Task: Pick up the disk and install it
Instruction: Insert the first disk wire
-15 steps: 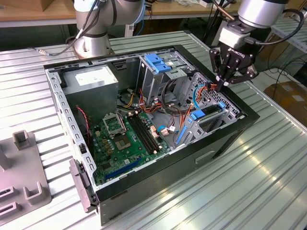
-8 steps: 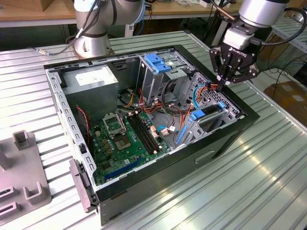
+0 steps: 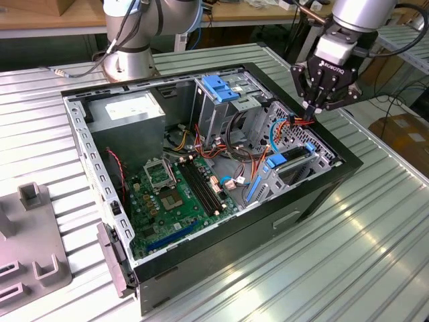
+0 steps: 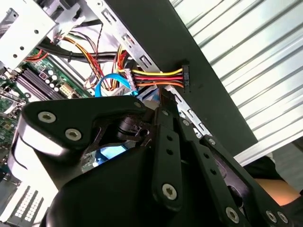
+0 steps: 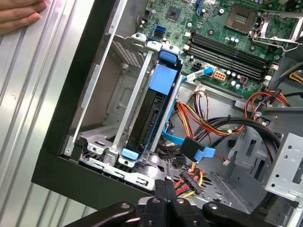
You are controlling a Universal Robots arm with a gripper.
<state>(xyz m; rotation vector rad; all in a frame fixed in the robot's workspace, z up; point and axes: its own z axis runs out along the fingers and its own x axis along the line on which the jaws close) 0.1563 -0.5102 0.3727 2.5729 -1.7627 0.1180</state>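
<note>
Two black fingers of the gripper sit pressed together, their tips right beside the red, yellow and black power cable at the rim of the open computer case. Just beyond, the disk stands on edge in the grey drive cage, blue rails along its side. Farther in lies the green motherboard. A person's hand shows over the ribbed table outside the case.
</note>
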